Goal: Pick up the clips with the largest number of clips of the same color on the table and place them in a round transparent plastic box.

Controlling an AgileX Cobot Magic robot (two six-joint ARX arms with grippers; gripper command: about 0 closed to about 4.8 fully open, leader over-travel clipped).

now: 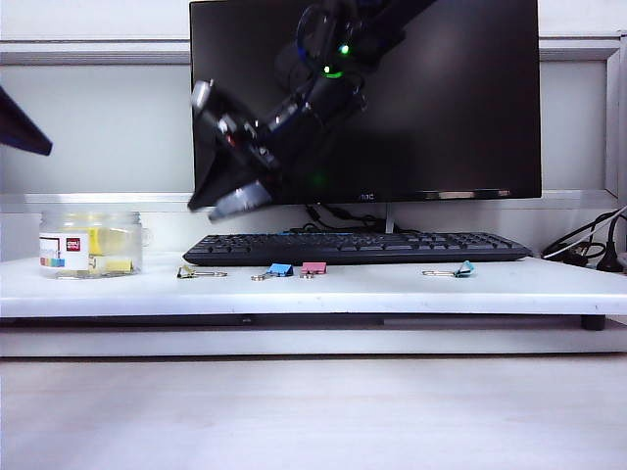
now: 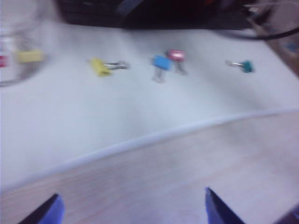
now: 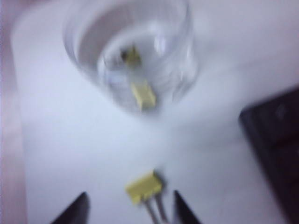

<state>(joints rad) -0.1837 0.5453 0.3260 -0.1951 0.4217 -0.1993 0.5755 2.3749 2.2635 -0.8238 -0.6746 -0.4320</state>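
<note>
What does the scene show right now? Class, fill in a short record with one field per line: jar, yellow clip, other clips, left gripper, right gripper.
jar: round transparent plastic box at the table's left end, yellow clips inside
yellow clip: one lying on the table, right of the jar
other clips: blue, pink, teal
left gripper: open, empty, off the table's front
right gripper: open, raised above the yellow clip on the table

Three yellow clips (image 1: 188, 271), one blue (image 1: 280, 269), one teal, one pink (image 1: 313, 267).
</note>
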